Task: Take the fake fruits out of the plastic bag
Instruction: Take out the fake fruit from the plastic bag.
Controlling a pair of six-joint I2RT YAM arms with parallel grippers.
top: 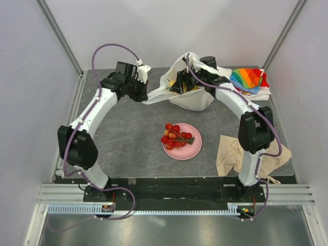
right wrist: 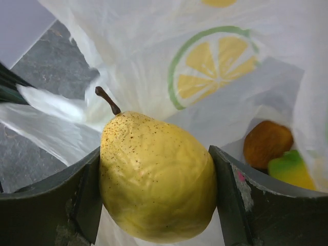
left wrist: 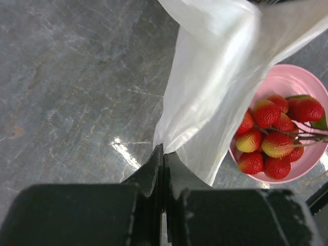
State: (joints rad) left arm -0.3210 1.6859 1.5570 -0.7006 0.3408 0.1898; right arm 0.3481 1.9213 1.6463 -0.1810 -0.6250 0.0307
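**Arms, two.** The left gripper (left wrist: 163, 169) has its jaws pressed together on an edge of the plastic bag (left wrist: 220, 77) and pulls it taut. The right gripper (right wrist: 156, 179) is inside the bag mouth, clamped on a yellow pear (right wrist: 154, 174).

**Bag, one.** It stands at the far middle of the table (top: 128, 133).

**Fruits.**
- One speckled pear with a brown stem, held by the right gripper.
- Two more lie deeper in the bag: an orange-brown fruit (right wrist: 267, 143) and a yellow-green fruit (right wrist: 289, 171).
- One red cluster (top: 175, 136) lies on the pink plate (top: 195, 148).

**Cloths, two.** A rainbow cloth (top: 246, 79) lies at the back right and a beige cloth (top: 233, 154) at the near right.

**Room.** Grey tabletop shows between bag and plate, which sit apart.

**Print.** A lemon-slice motif (right wrist: 215, 66) ringed in green.
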